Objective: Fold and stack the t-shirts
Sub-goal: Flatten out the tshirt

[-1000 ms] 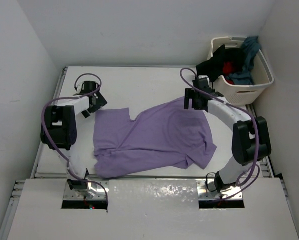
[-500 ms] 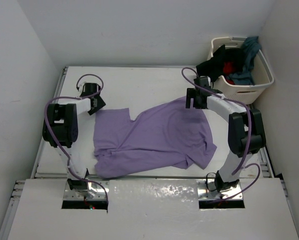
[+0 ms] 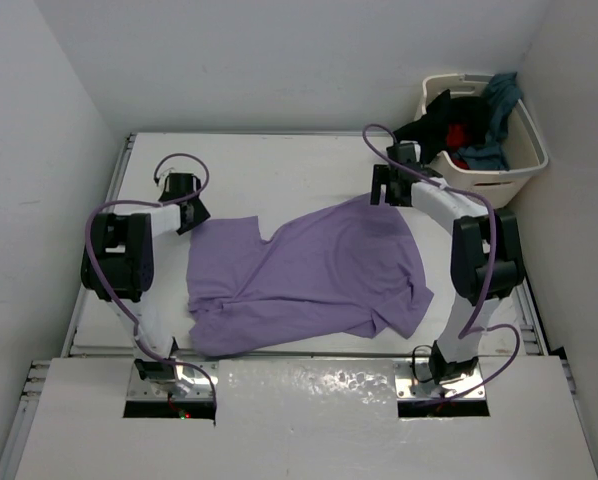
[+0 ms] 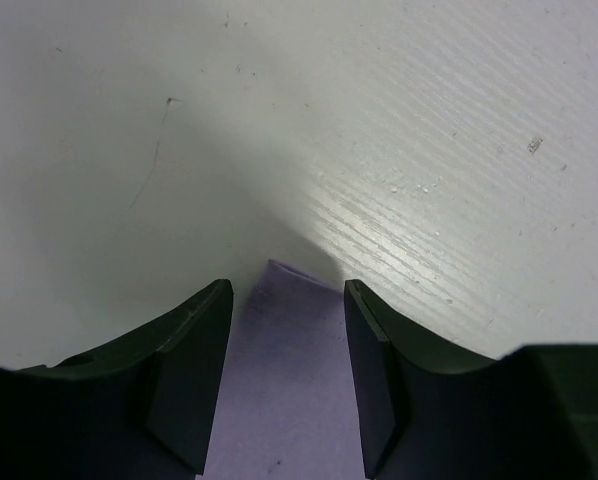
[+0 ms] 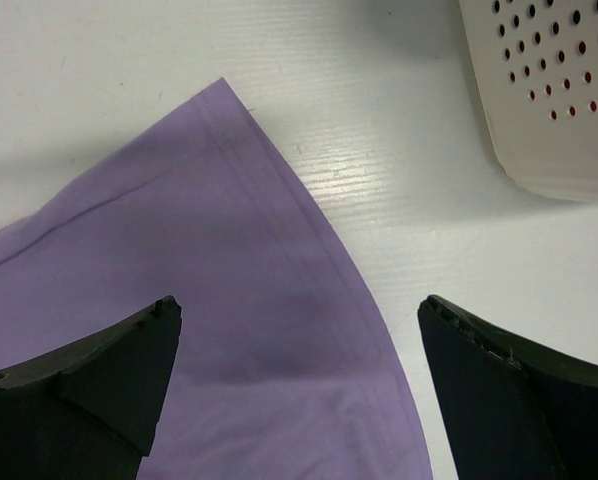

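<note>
One lavender t-shirt (image 3: 309, 275) lies spread and wrinkled mid-frame on the white bench (image 3: 279, 165) in the top view. Left gripper (image 4: 284, 292) sits at the shirt's upper-left corner. Its fingers are part-way apart, with the cloth corner lying flat between them and not visibly pinched. Right gripper (image 5: 299, 305) is at the shirt's upper-right hem corner, fingers wide apart and holding nothing. The cream basket (image 3: 509, 175) is at the upper right of the frame, near the right gripper. The black t-shirt (image 3: 424, 130) hangs over its left rim, with the red t-shirt (image 3: 461, 133) and teal t-shirt (image 3: 499, 95) bunched inside. Nothing is folded or stacked yet.
</note>
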`<action>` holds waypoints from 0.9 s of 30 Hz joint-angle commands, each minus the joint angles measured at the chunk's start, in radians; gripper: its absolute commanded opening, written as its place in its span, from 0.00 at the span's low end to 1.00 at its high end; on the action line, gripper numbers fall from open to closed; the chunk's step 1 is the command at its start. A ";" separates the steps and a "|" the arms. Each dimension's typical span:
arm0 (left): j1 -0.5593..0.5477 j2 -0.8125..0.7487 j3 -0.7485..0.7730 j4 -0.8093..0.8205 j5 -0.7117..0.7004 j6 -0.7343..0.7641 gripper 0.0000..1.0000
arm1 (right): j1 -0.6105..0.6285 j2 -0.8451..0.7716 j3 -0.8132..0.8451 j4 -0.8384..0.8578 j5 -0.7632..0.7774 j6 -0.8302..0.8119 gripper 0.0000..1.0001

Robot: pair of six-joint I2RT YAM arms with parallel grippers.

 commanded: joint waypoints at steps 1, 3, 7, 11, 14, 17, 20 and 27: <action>0.003 0.024 -0.030 -0.105 0.021 0.044 0.47 | -0.002 0.012 0.053 0.013 0.020 -0.009 0.99; 0.003 0.045 -0.009 -0.116 0.025 0.056 0.44 | -0.002 0.021 0.060 0.018 0.021 -0.011 0.99; -0.017 0.081 0.028 -0.141 0.025 0.115 0.37 | -0.002 0.035 0.071 0.019 0.034 -0.029 0.99; -0.046 0.116 0.066 -0.171 0.016 0.160 0.35 | -0.004 0.051 0.083 0.015 0.061 -0.035 0.99; -0.046 0.148 0.085 -0.197 0.035 0.172 0.31 | -0.007 0.058 0.085 0.018 0.063 -0.035 0.99; -0.048 0.148 0.085 -0.194 0.047 0.180 0.12 | -0.016 0.075 0.092 0.018 0.057 -0.032 0.99; -0.054 0.147 0.082 -0.193 0.061 0.186 0.00 | -0.018 0.109 0.122 0.016 0.040 -0.034 0.99; -0.055 0.073 0.072 -0.167 0.030 0.153 0.00 | -0.018 0.244 0.273 0.054 -0.020 -0.011 0.98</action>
